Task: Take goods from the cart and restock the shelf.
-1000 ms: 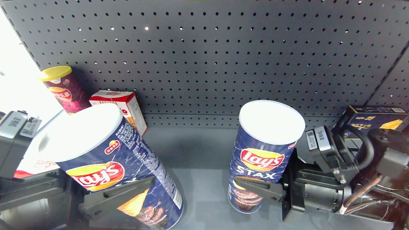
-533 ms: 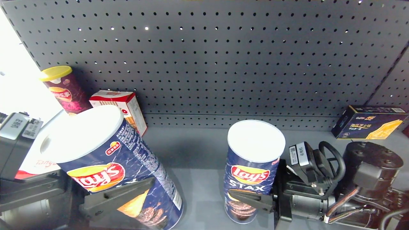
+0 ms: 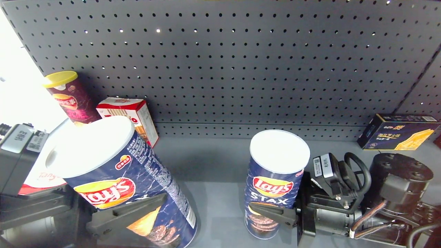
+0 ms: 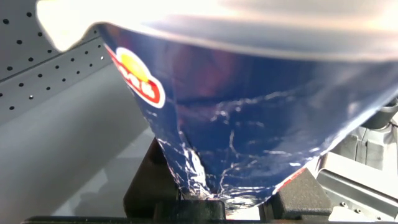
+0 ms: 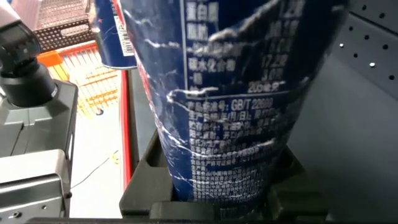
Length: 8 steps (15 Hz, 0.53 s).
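1. My left pincer is clamped on a dark blue chip can; in the left wrist view I see a black finger pressed on each side of the can's lower body
2. That can is tilted: its long axis leans, the white lid up and toward the robot's left, the base down and toward the middle of the shelf
3. My right pincer is closed around a second blue chip can, low on its body, one finger lying across the front of it
4. This second can stands upright, long axis vertical, white lid on top, base down at the shelf floor; I cannot tell whether it touches
5. The two cans are well apart, with bare shelf between them
6. Behind the tilted can, by the perforated back panel, stand a maroon can with a yellow lid and a red and white box, just beside each other; a white and red pack sits nearer the left arm
7. A dark blue box lies at the far right of the shelf
8. The right wrist view shows the orange wire cart beyond the can
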Tool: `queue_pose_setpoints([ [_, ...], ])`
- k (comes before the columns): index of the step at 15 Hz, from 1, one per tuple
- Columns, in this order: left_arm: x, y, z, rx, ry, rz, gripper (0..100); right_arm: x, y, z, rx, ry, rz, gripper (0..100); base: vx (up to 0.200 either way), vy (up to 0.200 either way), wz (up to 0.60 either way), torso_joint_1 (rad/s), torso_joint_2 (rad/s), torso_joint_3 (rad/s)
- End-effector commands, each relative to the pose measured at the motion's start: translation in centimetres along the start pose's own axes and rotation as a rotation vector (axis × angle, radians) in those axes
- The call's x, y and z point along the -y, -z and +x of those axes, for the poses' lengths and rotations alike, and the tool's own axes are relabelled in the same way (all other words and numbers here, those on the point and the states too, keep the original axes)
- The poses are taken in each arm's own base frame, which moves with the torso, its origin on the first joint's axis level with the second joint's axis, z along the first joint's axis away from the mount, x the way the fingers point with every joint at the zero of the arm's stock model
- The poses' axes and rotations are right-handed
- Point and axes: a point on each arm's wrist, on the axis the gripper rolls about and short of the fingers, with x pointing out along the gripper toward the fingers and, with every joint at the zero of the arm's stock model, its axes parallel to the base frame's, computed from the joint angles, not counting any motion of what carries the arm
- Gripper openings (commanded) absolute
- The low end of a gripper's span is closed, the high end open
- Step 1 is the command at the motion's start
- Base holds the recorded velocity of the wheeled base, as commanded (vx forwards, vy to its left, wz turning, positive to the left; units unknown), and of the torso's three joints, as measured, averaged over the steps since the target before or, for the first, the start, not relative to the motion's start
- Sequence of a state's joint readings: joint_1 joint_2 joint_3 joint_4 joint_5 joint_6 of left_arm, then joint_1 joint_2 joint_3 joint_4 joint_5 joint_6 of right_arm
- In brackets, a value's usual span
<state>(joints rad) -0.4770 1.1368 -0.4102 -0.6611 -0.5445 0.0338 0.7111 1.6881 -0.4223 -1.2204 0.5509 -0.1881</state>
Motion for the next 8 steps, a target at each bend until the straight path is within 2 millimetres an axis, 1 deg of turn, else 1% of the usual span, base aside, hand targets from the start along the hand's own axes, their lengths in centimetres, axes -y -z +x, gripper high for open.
queue_pose_setpoints([
  [1, 0.0, 0.3, 0.0, -0.008, 0.0, -0.005, 0, 0.0, 0.1, 0.0, -0.003, 0.0, -0.002, 0, 0.0, 0.0, 0.0, 0.0, 0.0, 0.0],
  [2, 0.1, 0.4, -0.1, -0.011, 0.001, -0.007, 0, 0.0, 0.1, -0.1, -0.007, 0.006, -0.005, 100, 0.0, 0.0, 0.0, 0.0, 0.0, 0.0],
  [5, 0.1, 0.2, -0.2, -0.003, 0.0, -0.003, 0, 0.0, -0.3, -0.4, 0.006, 0.013, -0.013, 100, 0.0, 0.0, 0.0, 0.0, 0.0, 0.0],
  [6, 0.1, 0.1, -0.2, 0.001, 0.0, -0.001, 0, -0.3, -1.0, -1.0, 0.031, 0.015, -0.029, 100, 0.0, 0.0, 0.0, 0.0, 0.0, 0.0],
  [8, 0.1, 0.1, -0.2, 0.001, 0.0, 0.0, 0, -0.8, -1.5, -2.0, 0.048, 0.015, -0.039, 100, 0.0, 0.0, 0.0, 0.0, 0.0, 0.0],
])
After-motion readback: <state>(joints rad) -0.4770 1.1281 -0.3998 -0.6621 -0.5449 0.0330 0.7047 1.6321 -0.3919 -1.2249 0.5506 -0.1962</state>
